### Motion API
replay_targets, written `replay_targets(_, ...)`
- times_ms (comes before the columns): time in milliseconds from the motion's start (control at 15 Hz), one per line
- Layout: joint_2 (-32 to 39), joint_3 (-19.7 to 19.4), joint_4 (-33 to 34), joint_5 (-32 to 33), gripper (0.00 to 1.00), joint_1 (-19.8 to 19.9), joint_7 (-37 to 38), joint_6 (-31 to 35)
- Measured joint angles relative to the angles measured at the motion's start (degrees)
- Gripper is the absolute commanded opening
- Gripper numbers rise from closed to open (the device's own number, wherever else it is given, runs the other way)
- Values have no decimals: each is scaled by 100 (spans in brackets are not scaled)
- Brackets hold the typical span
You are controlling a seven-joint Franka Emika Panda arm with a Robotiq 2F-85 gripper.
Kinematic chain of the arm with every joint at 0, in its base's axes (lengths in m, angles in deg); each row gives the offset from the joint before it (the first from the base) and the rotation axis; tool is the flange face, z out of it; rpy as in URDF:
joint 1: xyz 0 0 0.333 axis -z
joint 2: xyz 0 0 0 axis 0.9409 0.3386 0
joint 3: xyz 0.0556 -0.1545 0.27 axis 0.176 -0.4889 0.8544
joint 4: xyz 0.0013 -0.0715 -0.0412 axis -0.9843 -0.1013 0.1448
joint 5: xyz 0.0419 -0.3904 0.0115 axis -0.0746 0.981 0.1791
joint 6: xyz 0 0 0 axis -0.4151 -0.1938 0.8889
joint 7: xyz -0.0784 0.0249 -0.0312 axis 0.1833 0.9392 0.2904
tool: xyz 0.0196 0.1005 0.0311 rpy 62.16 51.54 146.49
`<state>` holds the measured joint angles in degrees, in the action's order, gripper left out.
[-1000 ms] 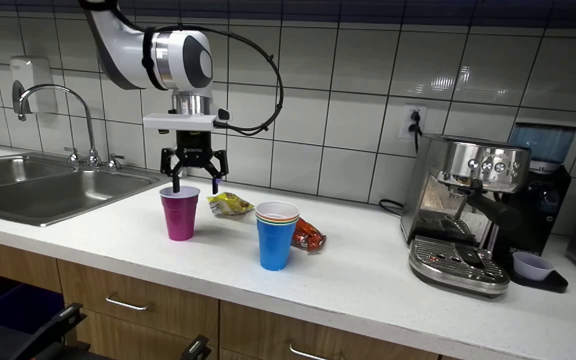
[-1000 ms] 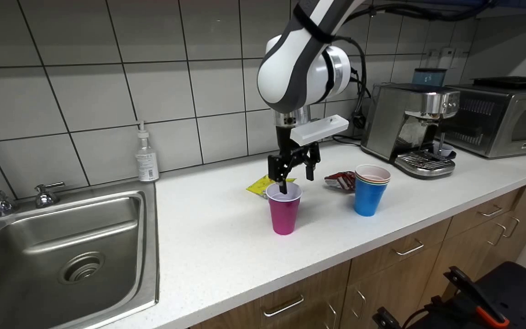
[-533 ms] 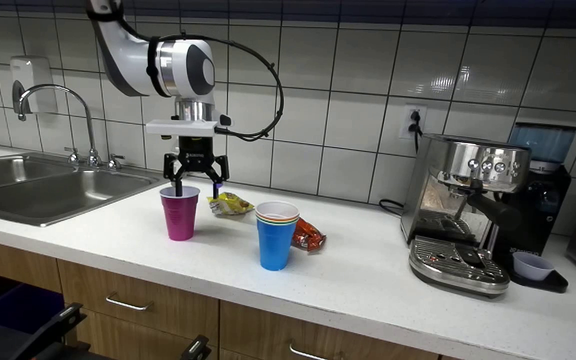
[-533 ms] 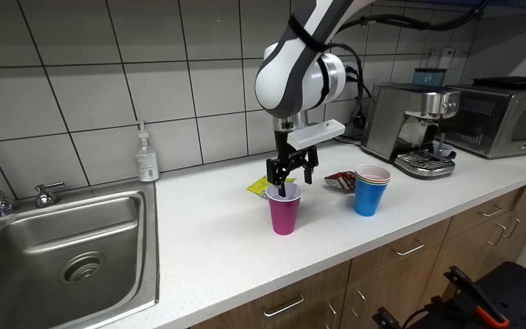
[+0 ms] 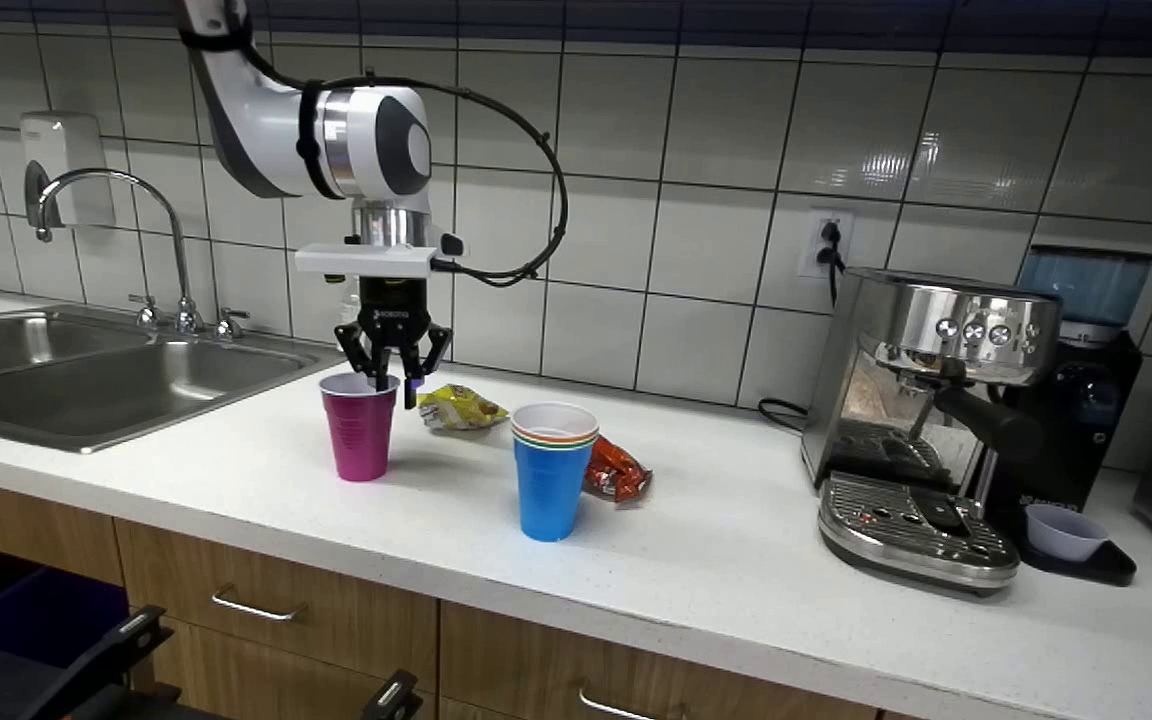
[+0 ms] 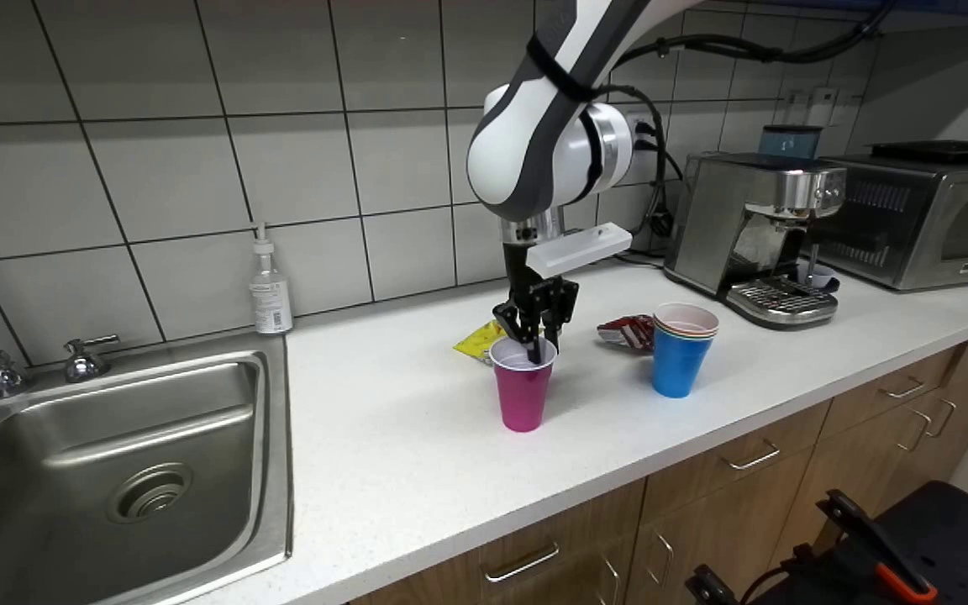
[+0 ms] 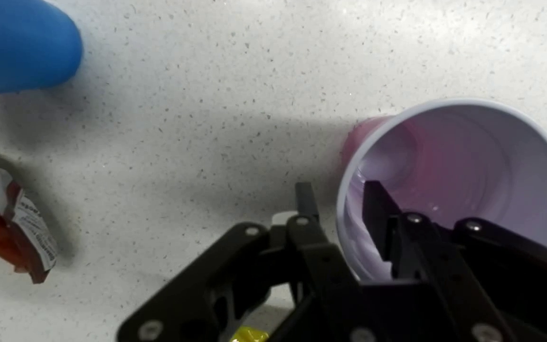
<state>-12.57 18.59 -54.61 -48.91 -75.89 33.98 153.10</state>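
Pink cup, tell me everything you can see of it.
The pink cup looks like plastic, tapering to a narrower base, with a pale lilac inside and rim. It stands upright on the white counter, between the sink and the blue cup. The gripper straddles its wall, one finger inside and the other outside; gaps show in the wrist view, so only the counter seems to touch it.

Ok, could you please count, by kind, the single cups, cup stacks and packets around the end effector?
Single cups: 1, the pink cup
Cup stacks: 1, the blue stack, counted as one
Packets: 2, the yellow packet and the red packet
Total: 4
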Motion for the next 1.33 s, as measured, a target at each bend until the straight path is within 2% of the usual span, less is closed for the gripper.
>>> replay_targets(133,4,-1,0,-4,0,0,0,0)
replay_targets(867,-105,13,2,-324,1,2,-16,-3)
replay_targets(1333,-520,12,-250,-637,1,90,-209,-1)
